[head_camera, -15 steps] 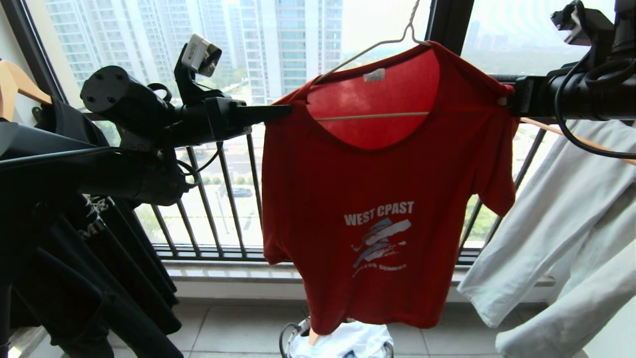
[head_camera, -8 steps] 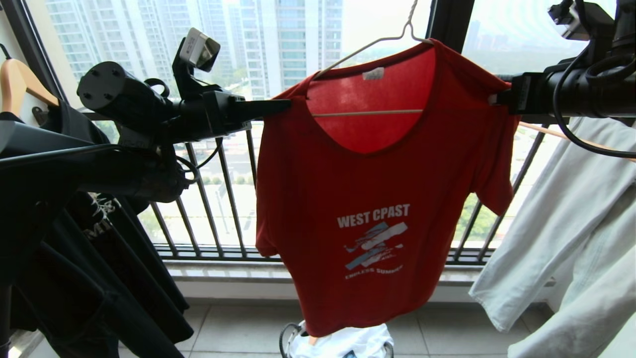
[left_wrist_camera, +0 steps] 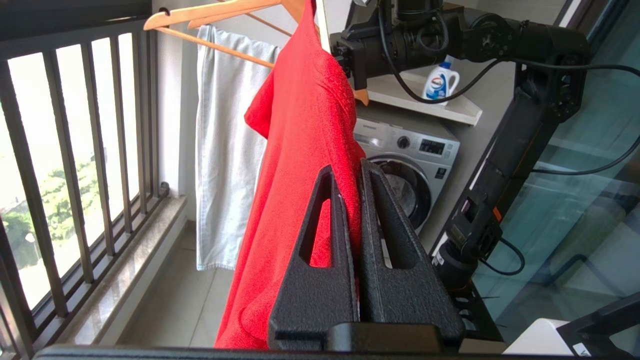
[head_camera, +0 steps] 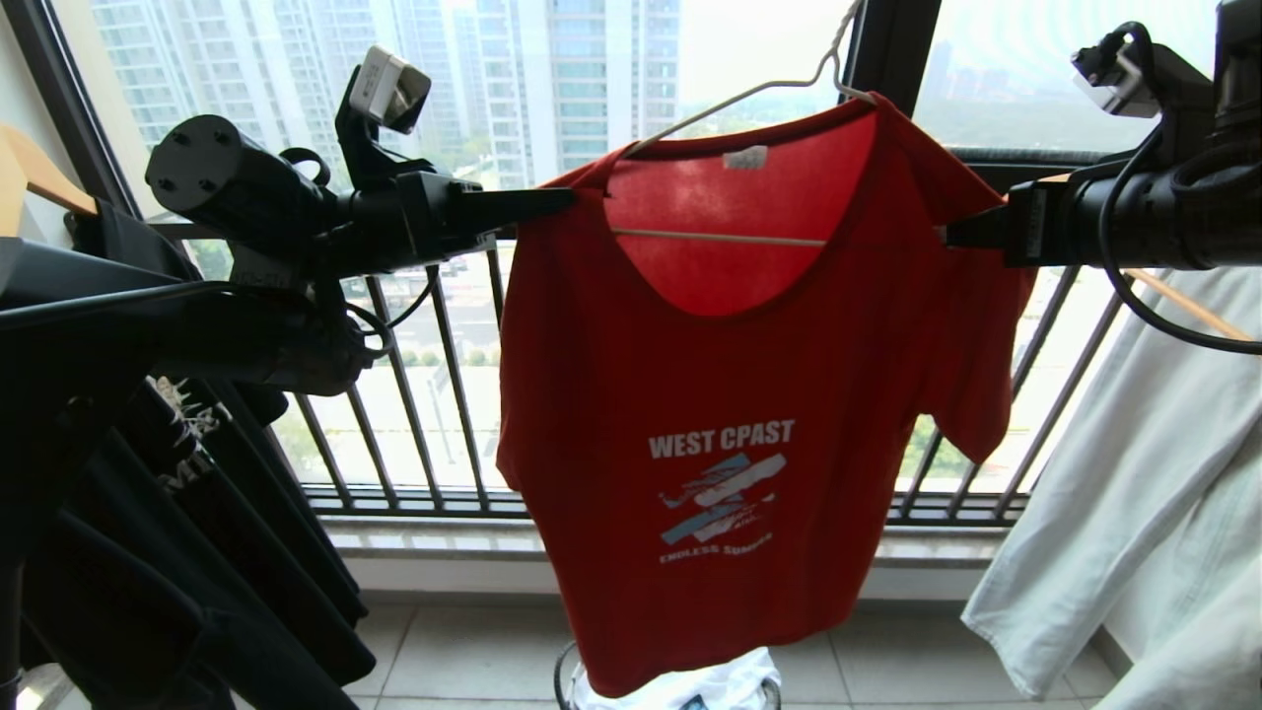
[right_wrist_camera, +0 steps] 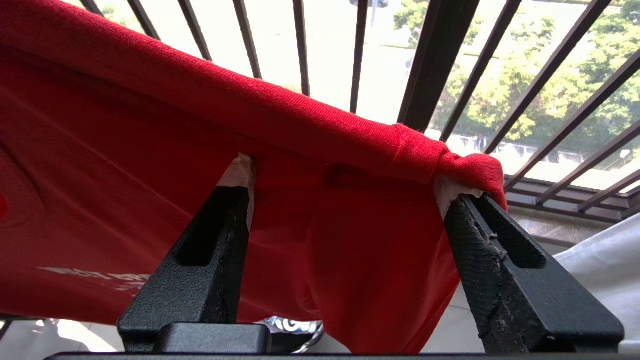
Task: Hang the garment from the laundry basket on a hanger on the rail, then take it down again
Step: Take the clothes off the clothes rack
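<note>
My left gripper (head_camera: 562, 202) clamped on garment (head_camera: 710, 394) shoulder; my right gripper (right_wrist_camera: 345, 195) at opposite shoulder, fingers spread apart, fabric touching one tip.

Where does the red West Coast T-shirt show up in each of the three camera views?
Head view: the red T-shirt hangs in the middle, chest print facing the camera.
Left wrist view: it is seen edge-on, running from top centre down between the shut left gripper jaws.
Right wrist view: it fills the upper left, behind the open right gripper.
Shared landmark: the dark balcony railing.
</note>
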